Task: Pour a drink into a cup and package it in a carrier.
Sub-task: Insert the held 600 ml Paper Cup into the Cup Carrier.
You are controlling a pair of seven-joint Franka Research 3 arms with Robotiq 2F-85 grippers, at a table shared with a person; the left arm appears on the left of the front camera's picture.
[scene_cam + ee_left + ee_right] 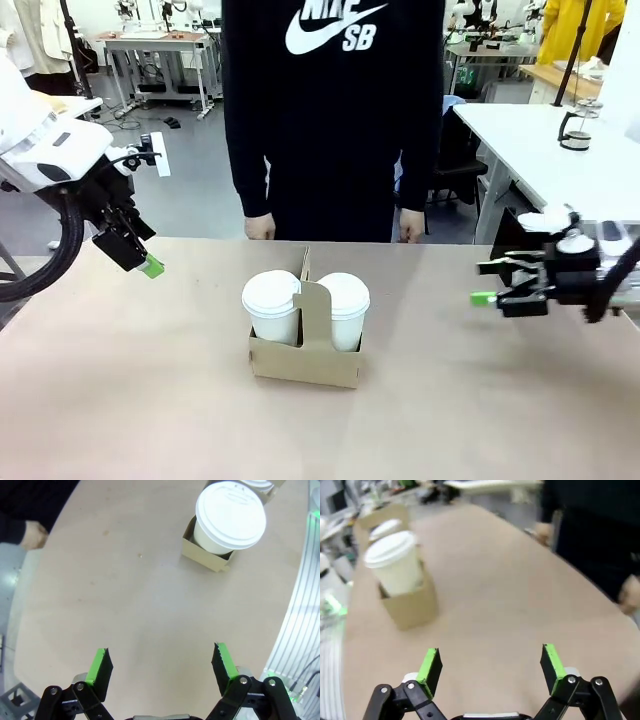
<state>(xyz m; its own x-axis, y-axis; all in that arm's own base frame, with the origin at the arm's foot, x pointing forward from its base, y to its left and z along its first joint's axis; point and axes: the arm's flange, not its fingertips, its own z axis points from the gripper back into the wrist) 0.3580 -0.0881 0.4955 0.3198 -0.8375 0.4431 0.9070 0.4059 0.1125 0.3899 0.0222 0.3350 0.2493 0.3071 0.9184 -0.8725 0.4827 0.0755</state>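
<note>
The brown cardboard carrier [300,367] stands mid-table with its handle tab upright. Two white lidded cups stand in its pockets, one on the left [271,306] and one on the right [345,308]. The lids hide any drink. My left gripper [146,262] hovers open at the far left, above the table, with nothing between its fingers. In the left wrist view it [162,662] looks down on bare table, the carrier [205,560] and a lidded cup [230,515] beyond. My right gripper [486,283] is open at the right, level and pointing at the carrier [412,607] and cup [395,562].
A person in a black top stands at the far edge, hands [260,228] resting at the table's rim. A small glass jug [575,132] sits on a white side table at the back right. Bare tabletop [150,400] surrounds the carrier.
</note>
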